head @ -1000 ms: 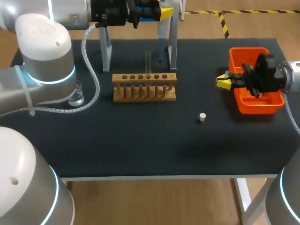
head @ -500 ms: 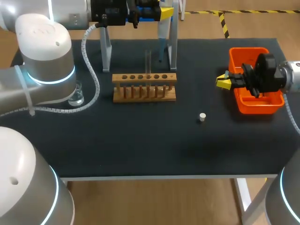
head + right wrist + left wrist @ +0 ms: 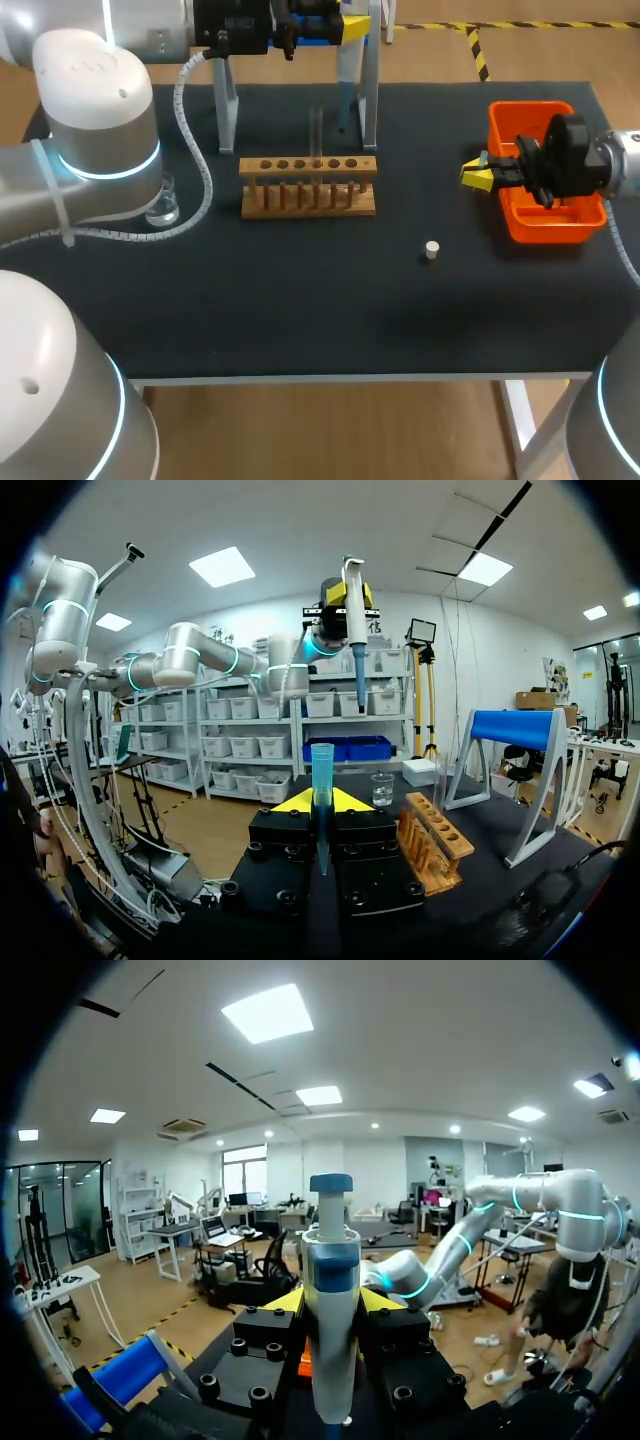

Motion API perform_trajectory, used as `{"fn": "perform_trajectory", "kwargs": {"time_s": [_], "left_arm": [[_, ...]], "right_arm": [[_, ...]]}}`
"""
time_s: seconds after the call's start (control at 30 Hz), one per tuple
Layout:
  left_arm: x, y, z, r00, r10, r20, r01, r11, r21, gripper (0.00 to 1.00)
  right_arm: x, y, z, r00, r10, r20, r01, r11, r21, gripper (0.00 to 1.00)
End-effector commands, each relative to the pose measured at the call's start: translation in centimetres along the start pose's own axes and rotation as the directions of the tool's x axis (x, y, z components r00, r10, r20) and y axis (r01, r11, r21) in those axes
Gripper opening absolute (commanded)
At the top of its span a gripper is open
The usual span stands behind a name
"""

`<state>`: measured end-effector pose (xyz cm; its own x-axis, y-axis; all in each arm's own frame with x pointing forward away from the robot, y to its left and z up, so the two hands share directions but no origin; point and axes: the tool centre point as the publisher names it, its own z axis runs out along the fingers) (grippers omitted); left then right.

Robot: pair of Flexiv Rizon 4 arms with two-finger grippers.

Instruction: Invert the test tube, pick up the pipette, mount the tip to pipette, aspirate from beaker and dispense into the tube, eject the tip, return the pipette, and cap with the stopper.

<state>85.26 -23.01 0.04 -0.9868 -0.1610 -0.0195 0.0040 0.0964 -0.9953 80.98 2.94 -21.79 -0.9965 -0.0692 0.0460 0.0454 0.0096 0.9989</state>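
Note:
My left gripper (image 3: pixel 335 24) is shut on the white and blue pipette (image 3: pixel 345 85), held upright above the table's back edge. In the left wrist view the pipette (image 3: pixel 330 1300) stands between the yellow fingertips (image 3: pixel 285 1302). My right gripper (image 3: pixel 478 173), beside the orange bin (image 3: pixel 525 228), is shut on a blue pipette tip (image 3: pixel 321 770) that stands wide end up in its fingers. The right wrist view shows the pipette (image 3: pixel 354 610) high ahead of the tip. A clear test tube (image 3: pixel 316 130) stands in the wooden rack (image 3: pixel 308 187). The beaker (image 3: pixel 163 205) is at the left, the white stopper (image 3: pixel 432 250) lies right of centre.
A metal pipette stand (image 3: pixel 226 110) straddles the back of the black table, its legs either side of the rack. The orange bin sits at the right edge. In the right wrist view the rack (image 3: pixel 435 845) and beaker (image 3: pixel 382 788) lie ahead of the gripper.

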Motion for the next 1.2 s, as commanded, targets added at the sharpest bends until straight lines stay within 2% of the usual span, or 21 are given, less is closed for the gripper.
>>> {"fn": "perform_trajectory", "kwargs": {"time_s": [0.03,0.6,0.83,1.07,1.2], "left_arm": [[-0.1,-0.1,0.0,1.0,-0.001,-0.002,0.001,1.0,-0.001,0.0],[-0.1,-0.1,0.0,1.0,-0.001,-0.002,0.001,1.0,-0.001,0.0],[0.5,0.0,-0.5,1.0,0.006,0.007,-0.006,1.0,0.014,0.0],[1.0,-0.1,-0.7,0.998,0.061,0.011,-0.061,0.998,0.021,0.0],[1.1,-0.1,-0.6,0.999,0.053,0.005,-0.053,0.998,0.022,0.0]], "right_arm": [[0.0,0.1,0.5,1.0,-0.002,0.001,0.002,1.0,0.003,0.0],[0.7,0.6,6.0,0.998,-0.02,-0.061,0.02,1.0,0.003,0.0],[0.9,0.6,7.0,0.997,-0.023,-0.076,0.023,1.0,0.003,0.0],[1.0,0.6,7.5,0.996,-0.024,-0.084,0.024,1.0,0.001,0.0],[1.0,0.6,7.6,0.996,-0.024,-0.086,0.025,1.0,0.0,0.0]]}}
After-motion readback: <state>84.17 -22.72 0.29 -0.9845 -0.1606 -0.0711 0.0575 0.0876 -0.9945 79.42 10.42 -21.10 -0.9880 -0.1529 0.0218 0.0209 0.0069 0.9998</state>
